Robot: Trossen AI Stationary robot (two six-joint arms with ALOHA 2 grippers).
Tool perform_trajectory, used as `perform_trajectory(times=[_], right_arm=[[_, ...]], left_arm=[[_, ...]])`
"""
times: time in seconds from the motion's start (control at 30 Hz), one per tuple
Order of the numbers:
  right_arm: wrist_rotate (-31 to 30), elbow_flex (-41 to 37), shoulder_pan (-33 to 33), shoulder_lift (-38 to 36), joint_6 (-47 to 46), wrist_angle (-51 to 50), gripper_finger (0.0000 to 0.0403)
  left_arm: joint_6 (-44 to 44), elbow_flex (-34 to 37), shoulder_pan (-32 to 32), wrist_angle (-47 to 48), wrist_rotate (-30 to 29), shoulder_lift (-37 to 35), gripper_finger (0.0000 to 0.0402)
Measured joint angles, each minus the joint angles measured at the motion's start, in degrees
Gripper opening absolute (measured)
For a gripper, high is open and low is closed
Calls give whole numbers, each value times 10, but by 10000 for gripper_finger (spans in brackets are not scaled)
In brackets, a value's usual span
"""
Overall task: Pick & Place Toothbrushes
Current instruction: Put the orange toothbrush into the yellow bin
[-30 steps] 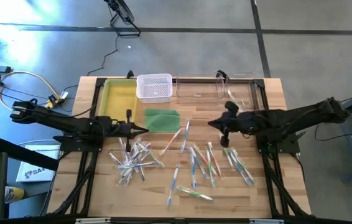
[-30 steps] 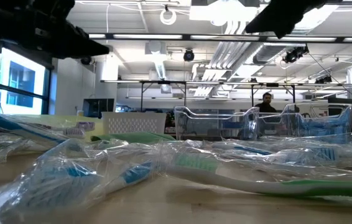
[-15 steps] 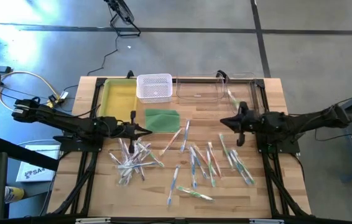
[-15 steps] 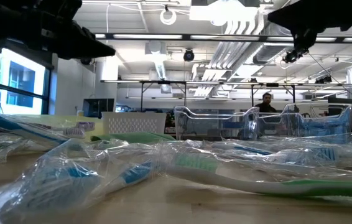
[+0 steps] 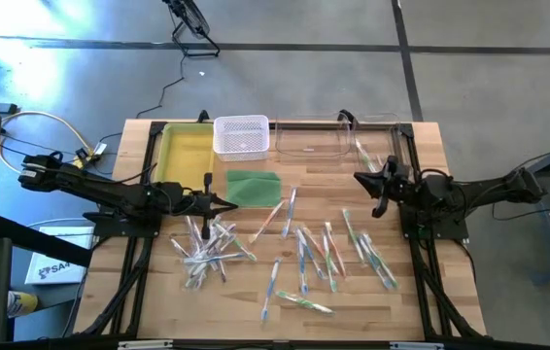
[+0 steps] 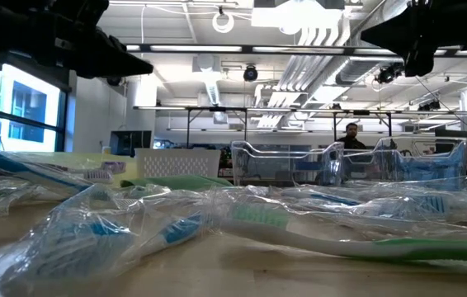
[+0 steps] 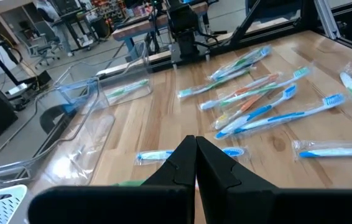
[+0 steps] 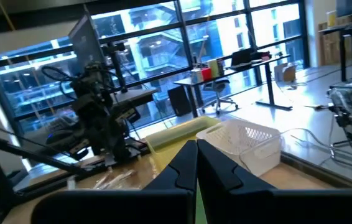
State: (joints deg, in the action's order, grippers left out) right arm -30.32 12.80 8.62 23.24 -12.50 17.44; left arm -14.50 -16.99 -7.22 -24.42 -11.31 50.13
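Note:
Many slim toothbrushes lie flat on the wooden table: a heap in clear wrappers (image 5: 212,243) at the left and a loose scatter (image 5: 326,251) at the middle and right. In the left wrist view they show as blue, green and orange sticks (image 7: 269,102). One green toothbrush (image 5: 363,152) lies in the clear bin at the far right (image 7: 126,90). My left gripper (image 5: 228,202) (image 7: 194,149) hovers shut beside the green pad, above the wrapped heap's far side. My right gripper (image 5: 357,177) (image 8: 196,152) is shut and held in the air near the clear bin, over bare wood.
Along the far edge stand a yellow tray (image 5: 186,154), a white mesh basket (image 5: 242,136) and two clear bins (image 5: 309,138). A flat green pad (image 5: 254,187) lies in front of the basket. Bare wood shows along the near edge (image 5: 372,321). A person shows far behind the table (image 6: 351,136).
My right arm has drawn back toward the table's right edge and a little toward the far edge, with its gripper shut throughout. The toothbrushes on the table have stayed where they were.

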Motion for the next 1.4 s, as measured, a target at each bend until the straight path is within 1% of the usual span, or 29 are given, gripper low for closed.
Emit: perform_trajectory(times=[0.3, 0.5, 0.67, 1.4], right_arm=[[-1, 0, 0, 0, 1, 0, 2], [-30, 0, 0, 0, -17, 0, 2], [-27, 0, 0, 0, -25, 0, 2], [-26, 0, 0, 0, -22, 13, 2]], left_arm=[[0, 0, 1, 0, 0, 0, 3], [7, 0, 1, -2, 0, 0, 3], [13, 0, 1, -19, 0, 0, 3], [-2, 0, 1, -20, -2, 0, 3]])
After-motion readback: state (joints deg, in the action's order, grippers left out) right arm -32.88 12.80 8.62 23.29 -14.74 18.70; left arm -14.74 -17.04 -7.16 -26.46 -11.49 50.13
